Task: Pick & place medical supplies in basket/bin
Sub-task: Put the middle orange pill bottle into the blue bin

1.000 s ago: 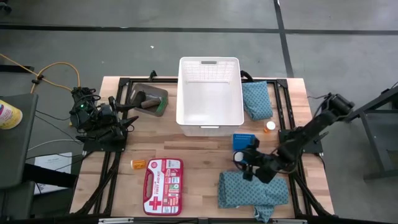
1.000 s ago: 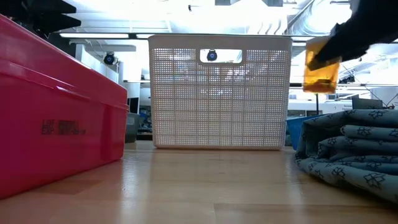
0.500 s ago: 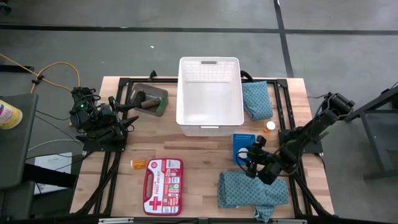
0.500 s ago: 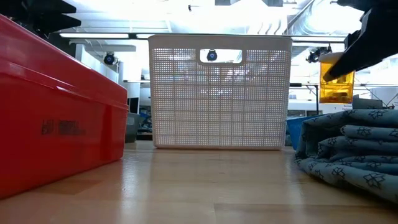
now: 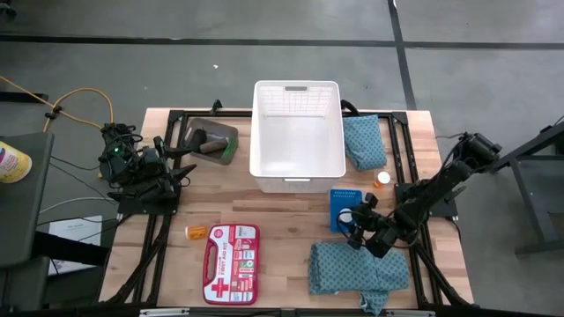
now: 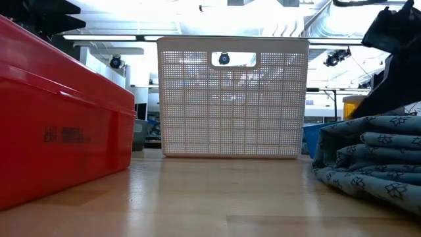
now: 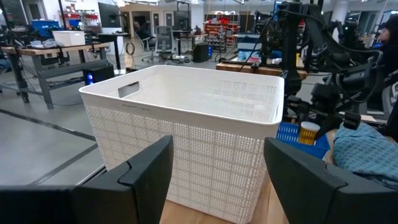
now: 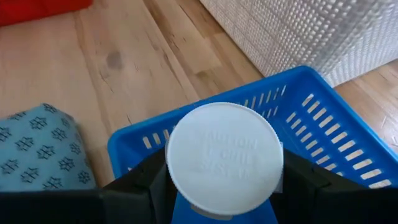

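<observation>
1. A red rectangular first-aid case [image 5: 231, 251] lies flat near the front edge of the light wooden table [image 5: 282, 229] (its lid shows a red cross).
2. A small blue latticed plastic tray [image 5: 345, 205] sits right of centre.

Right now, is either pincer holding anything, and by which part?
The right pincer holds an orange bottle just below its white cap, above the blue tray. The left pincer holds nothing.
</observation>
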Tool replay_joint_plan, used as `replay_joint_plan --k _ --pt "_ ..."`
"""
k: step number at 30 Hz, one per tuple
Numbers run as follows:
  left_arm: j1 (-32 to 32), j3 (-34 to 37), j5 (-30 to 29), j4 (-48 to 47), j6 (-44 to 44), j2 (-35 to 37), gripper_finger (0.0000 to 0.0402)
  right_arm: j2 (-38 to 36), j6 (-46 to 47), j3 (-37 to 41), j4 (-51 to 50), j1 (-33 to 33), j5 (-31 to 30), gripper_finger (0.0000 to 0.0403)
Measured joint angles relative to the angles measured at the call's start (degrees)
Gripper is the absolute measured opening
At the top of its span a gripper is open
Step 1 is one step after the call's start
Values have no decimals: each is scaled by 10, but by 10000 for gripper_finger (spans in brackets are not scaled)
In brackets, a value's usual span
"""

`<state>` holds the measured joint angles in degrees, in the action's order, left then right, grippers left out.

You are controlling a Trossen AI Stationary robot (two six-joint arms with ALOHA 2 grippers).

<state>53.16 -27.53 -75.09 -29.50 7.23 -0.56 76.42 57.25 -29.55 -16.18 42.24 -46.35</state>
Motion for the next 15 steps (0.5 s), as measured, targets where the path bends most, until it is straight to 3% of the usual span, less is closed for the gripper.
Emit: replay_joint_plan --k 15 --pt "0 0 0 0 -1 0 242 0 -86 2 48 -27 62 194"
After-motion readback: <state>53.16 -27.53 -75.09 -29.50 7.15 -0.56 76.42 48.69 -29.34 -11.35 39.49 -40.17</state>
